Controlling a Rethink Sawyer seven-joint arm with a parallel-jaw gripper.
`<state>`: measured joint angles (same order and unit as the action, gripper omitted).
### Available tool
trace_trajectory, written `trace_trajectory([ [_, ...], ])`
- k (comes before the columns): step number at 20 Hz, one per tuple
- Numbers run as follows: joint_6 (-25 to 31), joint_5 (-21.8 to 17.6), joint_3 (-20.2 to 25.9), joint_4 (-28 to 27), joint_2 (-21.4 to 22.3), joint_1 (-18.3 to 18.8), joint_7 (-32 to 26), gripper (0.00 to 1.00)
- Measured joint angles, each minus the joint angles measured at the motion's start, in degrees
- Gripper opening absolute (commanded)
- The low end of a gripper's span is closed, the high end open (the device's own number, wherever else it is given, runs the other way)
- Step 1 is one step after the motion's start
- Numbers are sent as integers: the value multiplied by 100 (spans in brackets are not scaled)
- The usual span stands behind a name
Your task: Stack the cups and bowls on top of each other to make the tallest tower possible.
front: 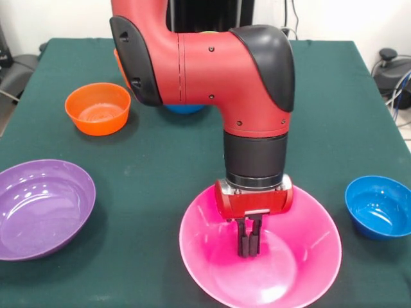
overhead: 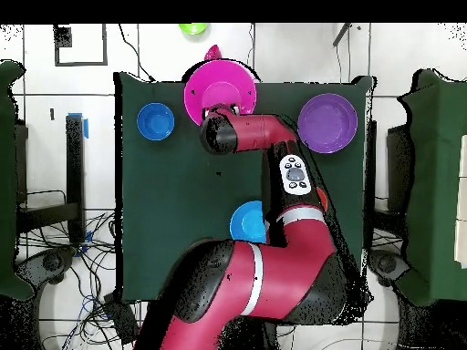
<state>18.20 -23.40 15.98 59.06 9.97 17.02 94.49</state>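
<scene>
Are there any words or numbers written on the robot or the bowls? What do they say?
None can be read.
The arm: no words or numbers show; in the overhead view it has a small button panel, its markings too small to read.
The pink bowl, purple bowl, orange bowl and blue bowl: plain, no labels.

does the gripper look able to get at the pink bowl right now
Probably yes. The gripper hangs at a tilt inside the pink bowl, fingers together, with nothing between them and the bowl's inner surface. The bowl is empty, and the purple bowl and blue bowl sit well apart.
</scene>
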Motion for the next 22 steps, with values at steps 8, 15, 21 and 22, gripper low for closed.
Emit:
trace_trajectory([
  [8, 0, 5, -36, -3, 2, 12, 0, 0],
  [15, 206, 141, -61, -39, 2, 19, 0, 0],
  [21, 1007, 355, -82, -181, 12, 25, 0, 0],
  [22, 1136, 381, -82, -203, 13, 28, 0, 0],
])
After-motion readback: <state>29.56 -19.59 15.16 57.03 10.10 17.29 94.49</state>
